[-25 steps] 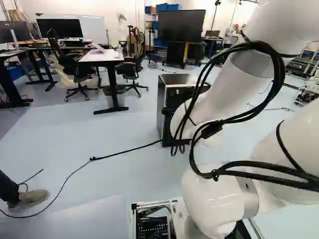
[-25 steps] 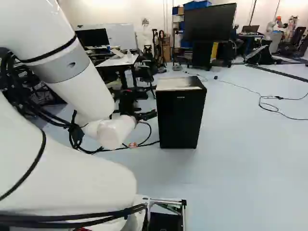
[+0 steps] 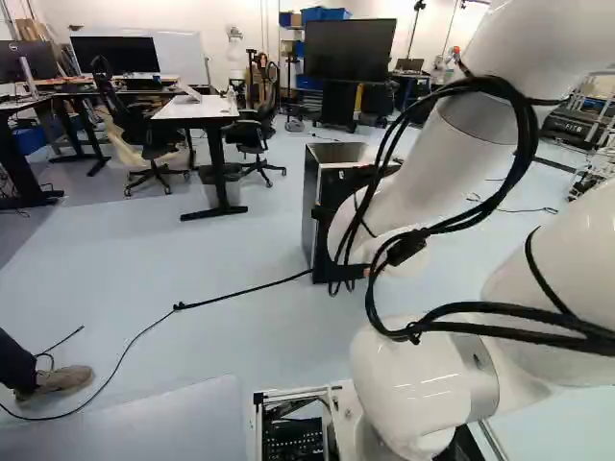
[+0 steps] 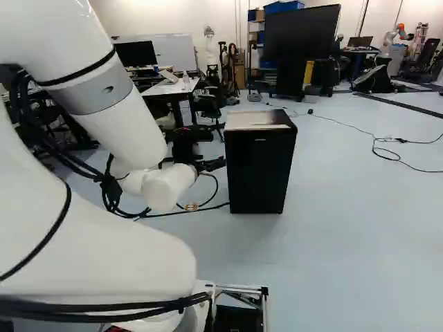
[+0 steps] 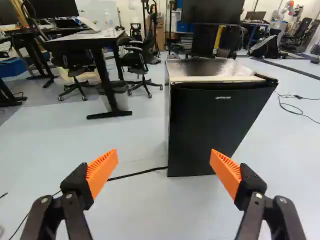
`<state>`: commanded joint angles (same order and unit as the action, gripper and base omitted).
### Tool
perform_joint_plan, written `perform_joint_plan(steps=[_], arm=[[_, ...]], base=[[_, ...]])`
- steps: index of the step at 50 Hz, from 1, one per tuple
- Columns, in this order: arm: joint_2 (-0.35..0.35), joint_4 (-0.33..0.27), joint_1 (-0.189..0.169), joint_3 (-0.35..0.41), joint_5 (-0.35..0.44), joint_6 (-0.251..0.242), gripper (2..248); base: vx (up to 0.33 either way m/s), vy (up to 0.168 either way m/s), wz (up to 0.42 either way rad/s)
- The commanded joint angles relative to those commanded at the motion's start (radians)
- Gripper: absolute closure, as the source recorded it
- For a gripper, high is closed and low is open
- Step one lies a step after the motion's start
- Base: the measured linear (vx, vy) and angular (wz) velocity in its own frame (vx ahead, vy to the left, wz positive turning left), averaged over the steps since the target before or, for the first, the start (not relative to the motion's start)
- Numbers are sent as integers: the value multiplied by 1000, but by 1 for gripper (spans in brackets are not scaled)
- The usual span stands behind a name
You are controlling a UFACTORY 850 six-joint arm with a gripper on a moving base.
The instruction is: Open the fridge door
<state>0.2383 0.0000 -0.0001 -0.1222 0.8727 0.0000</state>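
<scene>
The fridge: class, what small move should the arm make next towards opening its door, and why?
Probably ease the open gripper forward, towards the side edge of the fridge door. The door looks shut, the orange pads stand wide apart with nothing gripped, and that edge lies ahead of their gap.

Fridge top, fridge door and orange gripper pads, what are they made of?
The fridge top looks like shiny metal, by its bright, streaky reflections. The door seems smooth black plastic or painted metal; its even surface fits either. The orange pads look like matte rubber or plastic, finely ridged.
</scene>
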Motion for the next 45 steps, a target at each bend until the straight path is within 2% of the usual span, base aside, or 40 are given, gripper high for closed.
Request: perform_joint_plan(steps=[45], arm=[[-190, 0, -34, -176, 0, 0, 3]], base=[[0, 0, 0]])
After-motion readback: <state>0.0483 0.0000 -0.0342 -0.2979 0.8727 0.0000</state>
